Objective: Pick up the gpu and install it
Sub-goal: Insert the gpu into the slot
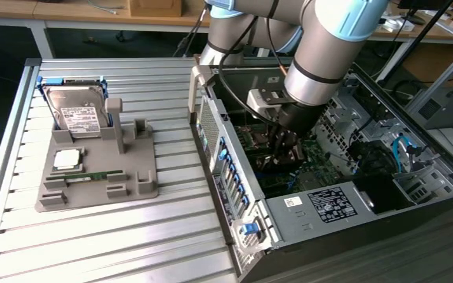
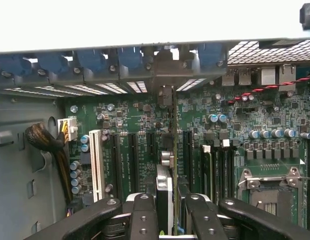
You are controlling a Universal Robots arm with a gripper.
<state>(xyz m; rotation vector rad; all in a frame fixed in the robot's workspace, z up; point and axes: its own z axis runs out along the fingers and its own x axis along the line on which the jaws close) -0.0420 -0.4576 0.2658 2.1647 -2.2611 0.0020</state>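
Observation:
Inside the open PC case [image 1: 235, 177], my gripper [image 1: 285, 150] reaches down over the green motherboard [image 2: 140, 125]. The gpu [image 2: 165, 182] stands edge-on between my black fingers [image 2: 144, 210]; the gripper [image 2: 169, 207] is shut on it. The card runs from the fingers toward the case's rear panel, where its metal end bracket [image 2: 165, 70] meets the row of blue-clipped slot covers. It stands over a black expansion slot; I cannot tell whether it is seated. In the exterior view the arm hides most of the gpu.
On the slatted table at the exterior view's left, a grey holder [image 1: 132, 188] carries a hard drive [image 1: 77, 112], a CPU [image 1: 68, 158] and a RAM stick [image 1: 85, 175]. A white slot [image 2: 96, 162], a cable bundle [image 2: 42, 140] and the CPU socket [image 2: 270, 187] lie around the card.

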